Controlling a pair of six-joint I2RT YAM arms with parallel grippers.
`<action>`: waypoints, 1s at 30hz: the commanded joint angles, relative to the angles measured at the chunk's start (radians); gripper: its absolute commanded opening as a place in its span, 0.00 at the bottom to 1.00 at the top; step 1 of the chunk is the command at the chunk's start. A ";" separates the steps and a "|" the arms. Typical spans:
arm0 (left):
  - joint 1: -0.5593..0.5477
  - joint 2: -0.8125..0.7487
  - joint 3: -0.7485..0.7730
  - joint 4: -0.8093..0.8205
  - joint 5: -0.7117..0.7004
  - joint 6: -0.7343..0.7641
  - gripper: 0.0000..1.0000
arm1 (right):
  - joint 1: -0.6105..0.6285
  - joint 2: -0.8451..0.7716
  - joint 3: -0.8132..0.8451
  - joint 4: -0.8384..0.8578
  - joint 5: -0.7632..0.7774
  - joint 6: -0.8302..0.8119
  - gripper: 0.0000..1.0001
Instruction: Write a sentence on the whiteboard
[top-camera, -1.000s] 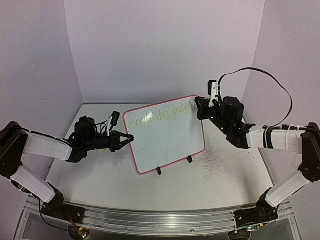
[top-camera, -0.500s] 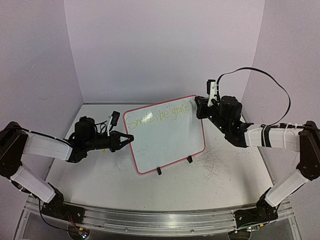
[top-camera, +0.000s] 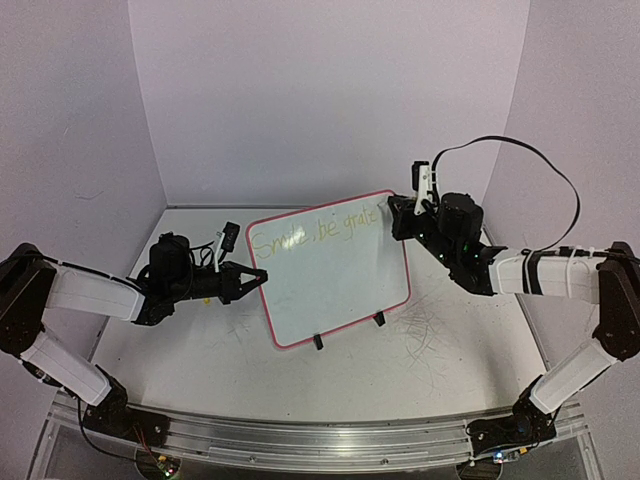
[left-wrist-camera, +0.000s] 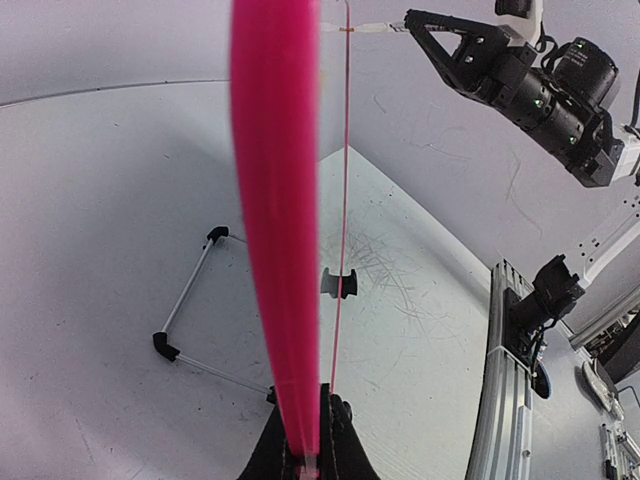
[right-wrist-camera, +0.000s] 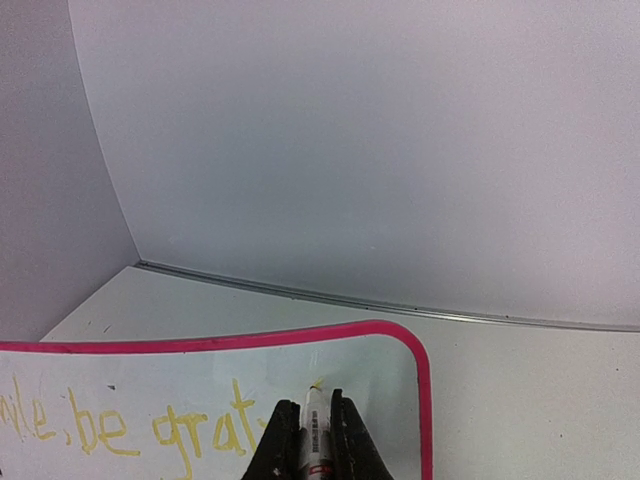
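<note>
At the centre of the top view, the whiteboard (top-camera: 335, 275) stands tilted on its two black clip feet (top-camera: 318, 342) on the table (top-camera: 200, 350), in the same spot as a second ago. Only the right arm differs: the right gripper (top-camera: 395, 213) has crept slightly down and to the left along the board's upper right corner. The left arm has not moved.

From the right of the frame, the right arm reaches in with its forearm stretched high over the table. Its fingers are closed narrow on a white marker (right-wrist-camera: 315, 410), whose tip touches the board just after the last yellow stroke. Coming from the left, the left arm lies nearly level, and the left gripper (top-camera: 260, 277) is pinched tight on the board's left edge, seen in its wrist view as a blurred pink band.

Along the board's top runs the sentence (top-camera: 310, 235), faint yellow-green. It is readable as "Smile, be grat"; anything beyond that is covered by the right gripper's fingers. The right wrist view cuts off its beginning.
</note>
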 joint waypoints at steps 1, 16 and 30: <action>0.008 -0.030 -0.011 -0.006 -0.049 0.072 0.00 | 0.006 -0.013 -0.022 -0.019 -0.007 0.012 0.00; 0.009 -0.033 -0.012 -0.007 -0.049 0.072 0.00 | 0.027 -0.052 -0.114 -0.068 0.005 0.050 0.00; 0.009 -0.022 -0.007 -0.006 -0.047 0.069 0.00 | 0.004 -0.098 -0.031 -0.047 -0.059 0.063 0.00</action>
